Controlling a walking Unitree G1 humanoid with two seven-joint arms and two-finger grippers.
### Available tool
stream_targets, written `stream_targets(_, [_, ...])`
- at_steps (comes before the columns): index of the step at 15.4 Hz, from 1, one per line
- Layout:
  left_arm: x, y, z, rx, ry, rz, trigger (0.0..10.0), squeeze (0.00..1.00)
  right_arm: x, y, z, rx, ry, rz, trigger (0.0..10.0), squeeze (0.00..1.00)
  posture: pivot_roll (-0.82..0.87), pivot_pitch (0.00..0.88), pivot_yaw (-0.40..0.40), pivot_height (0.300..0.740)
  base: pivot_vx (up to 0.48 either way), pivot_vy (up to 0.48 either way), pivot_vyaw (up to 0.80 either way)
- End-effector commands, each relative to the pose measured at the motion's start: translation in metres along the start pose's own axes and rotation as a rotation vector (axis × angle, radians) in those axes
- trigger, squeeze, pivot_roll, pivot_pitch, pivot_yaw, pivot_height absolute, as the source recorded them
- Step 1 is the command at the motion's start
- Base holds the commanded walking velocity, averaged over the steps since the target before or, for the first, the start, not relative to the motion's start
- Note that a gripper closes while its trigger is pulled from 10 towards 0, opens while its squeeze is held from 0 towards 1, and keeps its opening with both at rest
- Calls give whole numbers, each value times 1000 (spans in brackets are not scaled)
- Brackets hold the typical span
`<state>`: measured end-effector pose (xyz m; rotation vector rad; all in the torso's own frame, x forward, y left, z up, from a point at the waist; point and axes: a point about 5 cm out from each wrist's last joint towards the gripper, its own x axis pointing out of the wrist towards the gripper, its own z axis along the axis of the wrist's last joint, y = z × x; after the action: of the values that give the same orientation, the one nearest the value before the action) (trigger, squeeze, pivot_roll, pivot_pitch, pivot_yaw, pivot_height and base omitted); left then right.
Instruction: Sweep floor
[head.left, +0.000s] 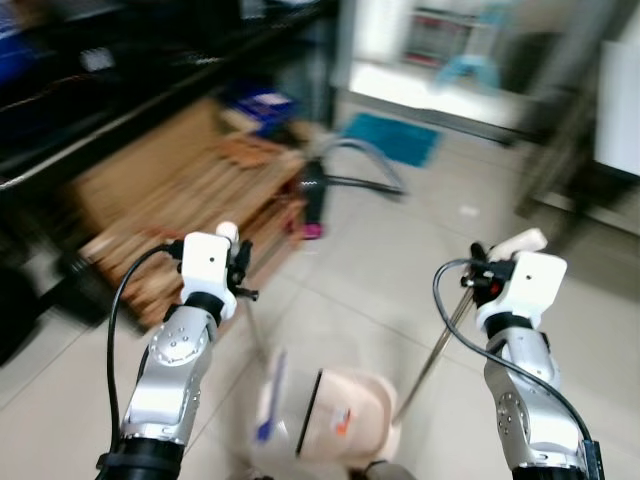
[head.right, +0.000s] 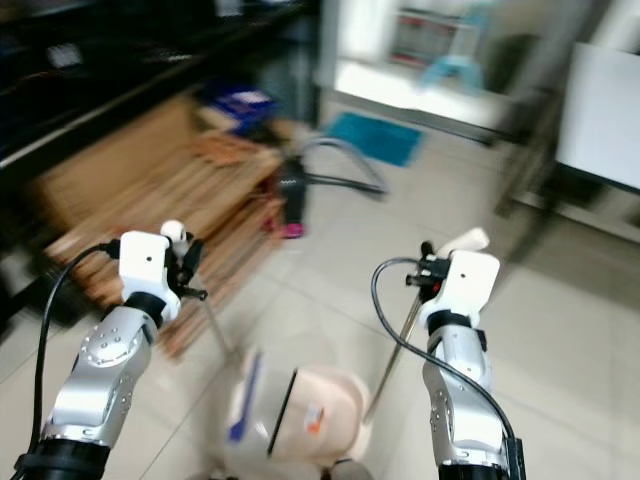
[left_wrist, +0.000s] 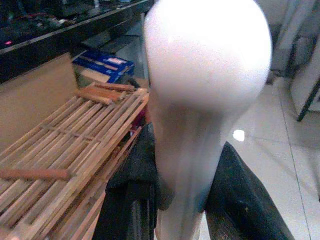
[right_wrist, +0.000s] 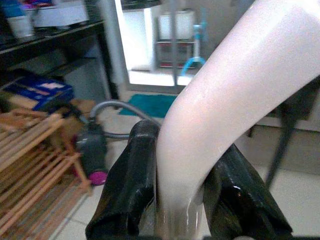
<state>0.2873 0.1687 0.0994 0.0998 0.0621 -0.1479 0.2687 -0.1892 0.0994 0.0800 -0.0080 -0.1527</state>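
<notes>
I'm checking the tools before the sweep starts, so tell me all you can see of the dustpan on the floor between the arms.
The dustpan is a pale pink, plastic-looking pan with a dark rim at its open mouth and a small label on its side. It rests low on the tiled floor, mouth turned to the robot's left. A thin metal pole slants up from it to the right gripper, shut on its pale handle end. The picture is blurred, so finer detail is unclear.

A slatted wooden rack (head.left: 190, 200) is seen lying on the pale tiled floor (head.left: 400, 270) beside a dark shelving unit (head.left: 90, 90). A blue cardboard box (head.left: 258, 103) rests behind the rack. A dark vacuum cleaner with a grey hose (head.left: 330, 178) stands by the rack's far corner, and a teal mat (head.left: 392, 138) is laid beyond it.
</notes>
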Motion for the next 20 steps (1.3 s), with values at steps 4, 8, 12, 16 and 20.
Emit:
stream_targets(4, [-6,3,2,49,-4,-46,10000,0,-1,0,-7,0,61,-34,10000,0,26,21,32,740,0,0,-800])
stream_targets(8, [-2,-1,9,38,-49,-50,10000,0,-1,-14,15,-58,-46,-82,10000,0,5,26,53,740,0,0,-800])
stream_targets(12, [-5,1,10,67,-59,-36,10000,0,3,-6,11,-91,2,-30,10000,0,7,31,36,740,0,0,-800])
stream_targets(16, [-8,-2,9,87,-66,-42,10000,0,0,-18,11,-100,8,-86,10000,0,14,32,20,740,0,0,-800])
stream_targets(20, [-4,12,20,112,-84,19,10000,0,11,-10,12,-74,26,-53,10000,0,35,50,-12,740,0,0,-797])
